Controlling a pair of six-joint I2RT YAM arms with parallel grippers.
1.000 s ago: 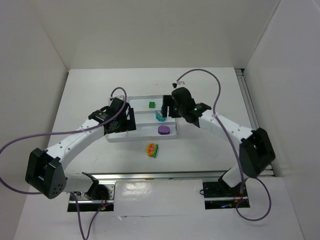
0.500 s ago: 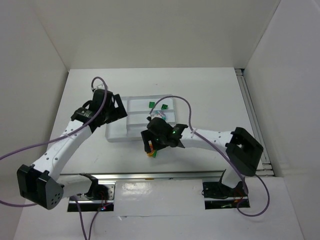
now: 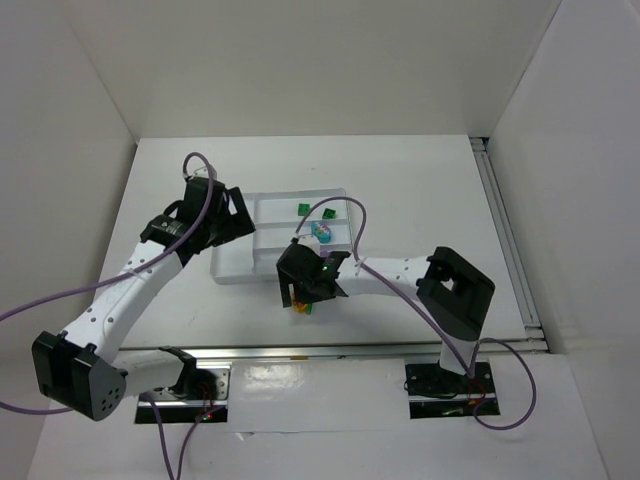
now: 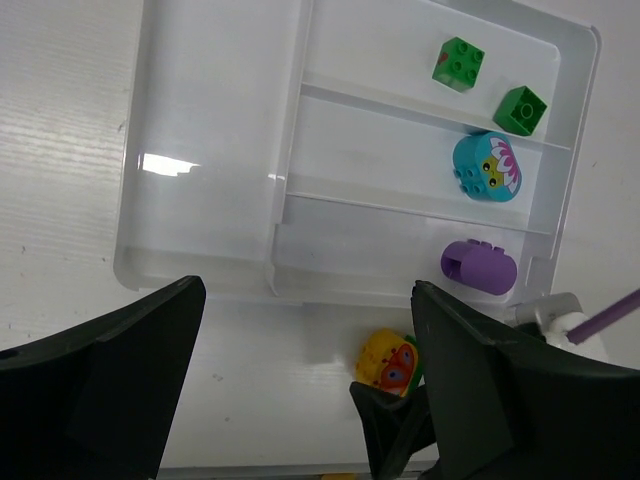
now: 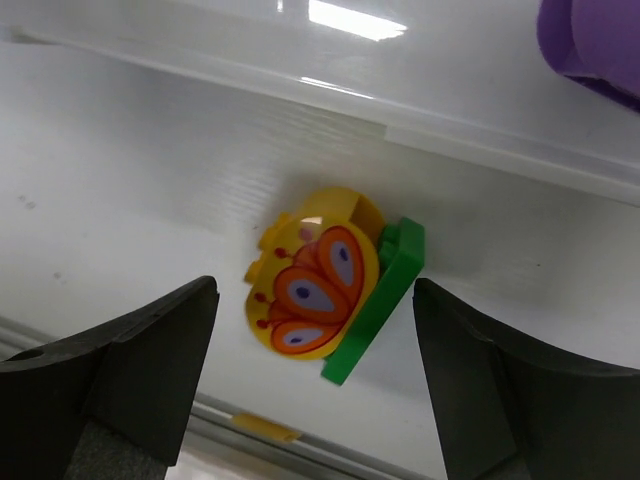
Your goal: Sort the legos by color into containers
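The white tray (image 3: 235, 262) holds two green cubes (image 4: 459, 63) (image 4: 520, 109) in its far row. The cyan-and-pink piece (image 4: 487, 167) sits in the middle row and the purple oval (image 4: 479, 266) in the near row. The tray's large left compartment (image 4: 210, 150) holds nothing. The orange-yellow piece with green (image 5: 320, 285) lies on the table just in front of the tray, also seen from above (image 3: 303, 306). My right gripper (image 5: 312, 300) is open, with a finger on each side of that piece and not touching it. My left gripper (image 4: 307, 300) is open and empty above the tray's left part.
A metal rail (image 3: 320, 352) runs along the table's near edge, close in front of the orange-yellow piece. White walls enclose the table on three sides. Purple cables loop from both arms, one (image 3: 345, 215) arching over the tray's right end.
My right arm swung from over the tray down to the orange-yellow piece in front of it. My left arm drew back to the left, still over the tray's left part.
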